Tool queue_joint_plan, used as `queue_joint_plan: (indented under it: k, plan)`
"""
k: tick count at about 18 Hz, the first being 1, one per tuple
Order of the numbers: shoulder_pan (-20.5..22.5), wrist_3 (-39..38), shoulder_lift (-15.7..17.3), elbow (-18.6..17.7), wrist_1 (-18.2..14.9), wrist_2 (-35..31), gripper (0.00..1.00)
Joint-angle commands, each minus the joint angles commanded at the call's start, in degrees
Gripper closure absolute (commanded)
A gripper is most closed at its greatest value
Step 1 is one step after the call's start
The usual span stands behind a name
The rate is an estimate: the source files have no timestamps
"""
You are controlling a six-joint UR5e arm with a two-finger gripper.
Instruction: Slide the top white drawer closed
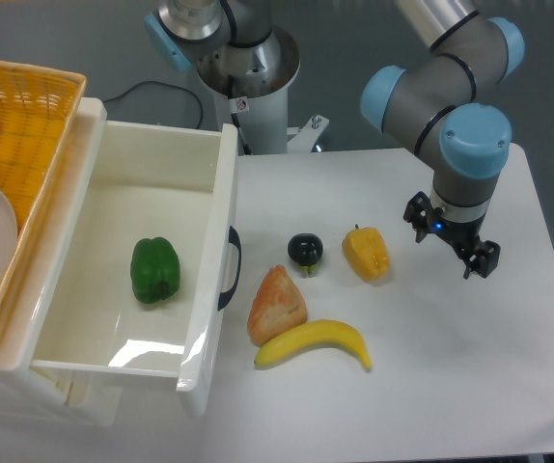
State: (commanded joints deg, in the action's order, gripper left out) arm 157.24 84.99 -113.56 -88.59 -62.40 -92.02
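Hand (450, 238): fingers spread, empty, hovering over the right side of the white bench (451, 367), well apart from the top white drawer (113, 188). Bench items, right to left: 1 yellow pepper (366, 253), 1 dark plum (305, 250), 1 banana (314, 343), 1 bread piece (276, 303). Drawer: pulled out at left, holding 1 green pepper (154, 270), black handle (230, 268) facing the fruit.

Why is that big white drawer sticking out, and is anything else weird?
The top white drawer is pulled far out over the table, with a green pepper lying inside. The gripper hangs well away from it, near the yellow pepper. Nothing looks spilled or broken.
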Motion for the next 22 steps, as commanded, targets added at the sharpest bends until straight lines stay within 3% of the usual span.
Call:
queue_joint_plan:
  k: [9,14,18,19,22]
  plan:
    - [0.4,0.1,0.4,-0.7,-0.1,0.2,0.0]
    - [1.1,-0.6,0.5,-1.9,0.1,3.2,0.0]
    - [0.8,-6.3,1.0,-2.1,0.1,8.0,0.0]
    - [0.5,-6.8,1.0,-2.1,0.0,8.1,0.08]
    - [-0.3,-11.8,1.5,-2.1,0.0,10.8,0.44]
